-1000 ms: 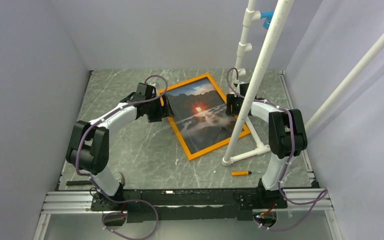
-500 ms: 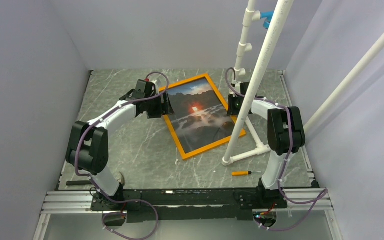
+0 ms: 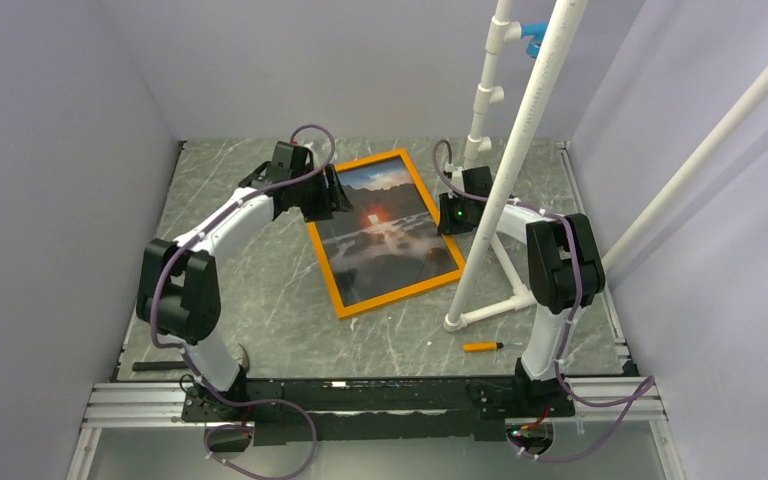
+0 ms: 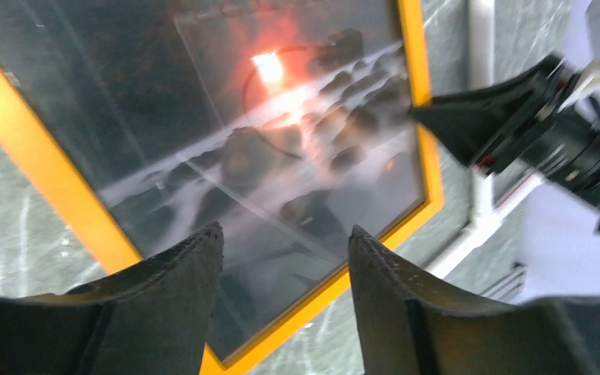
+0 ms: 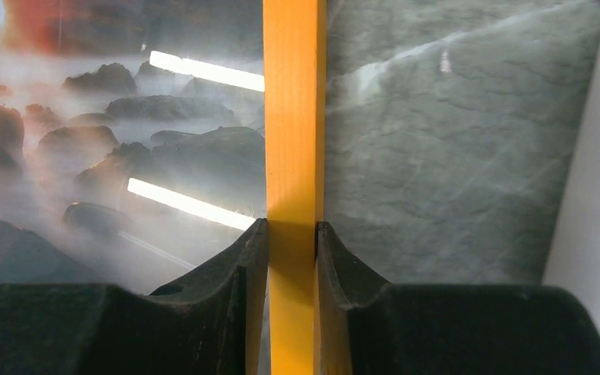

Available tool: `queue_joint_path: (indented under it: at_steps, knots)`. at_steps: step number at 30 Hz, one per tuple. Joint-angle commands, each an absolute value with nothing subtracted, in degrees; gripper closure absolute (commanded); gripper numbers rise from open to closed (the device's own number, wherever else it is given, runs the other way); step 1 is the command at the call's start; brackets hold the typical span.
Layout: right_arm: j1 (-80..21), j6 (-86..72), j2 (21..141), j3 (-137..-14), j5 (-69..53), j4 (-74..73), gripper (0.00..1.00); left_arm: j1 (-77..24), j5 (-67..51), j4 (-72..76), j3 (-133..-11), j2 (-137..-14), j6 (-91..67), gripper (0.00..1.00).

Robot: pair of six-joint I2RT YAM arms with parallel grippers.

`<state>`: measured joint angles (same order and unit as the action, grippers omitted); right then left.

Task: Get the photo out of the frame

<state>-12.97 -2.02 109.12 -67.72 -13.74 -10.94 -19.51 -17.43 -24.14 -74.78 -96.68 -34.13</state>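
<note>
The orange frame lies on the marble table with the photo in it, a dark landscape with a red sun behind reflective glazing. My right gripper is at the frame's right rail. In the right wrist view its jaws are shut on that orange rail, with the photo to the left. My left gripper is at the frame's upper left. In the left wrist view it stands open above the photo near a corner of the frame, holding nothing.
A white pipe stand rises just right of the frame, close against my right arm. A small orange-handled screwdriver lies near the front right. A dark tool lies by the left base. Grey walls enclose the table.
The frame has swung clockwise and shifted left. My right gripper has closed onto its right rail. My left gripper has moved up and back and its jaws have narrowed a little.
</note>
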Motion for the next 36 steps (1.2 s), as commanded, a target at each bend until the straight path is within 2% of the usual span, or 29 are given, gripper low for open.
queue_joint_path:
  at_steps: [1, 6, 12, 25, 36]
  knots:
    - [-14.83, -4.14, 103.05, -66.57, -19.60, -5.33, 1.00, -21.10, -19.18, -26.21, -83.50, -102.54, -45.63, 0.39]
    - [-16.68, -4.72, 99.48, -62.92, -17.89, -0.79, 1.00, -23.19, -19.57, -34.85, -98.80, -115.29, -56.24, 0.48]
    - [-16.87, -6.59, 94.88, -58.13, -18.91, 5.68, 1.00, -26.39, -18.49, -38.49, -115.53, -126.07, -58.76, 0.46]
    - [-18.68, -5.33, 89.85, -53.14, -21.36, 11.65, 1.00, -30.79, -11.05, -35.82, -119.57, -130.11, -59.45, 0.46]
    - [-19.33, -4.27, 87.03, -50.08, -24.40, 14.75, 1.00, -31.68, -8.92, -38.01, -125.61, -133.22, -52.71, 0.46]
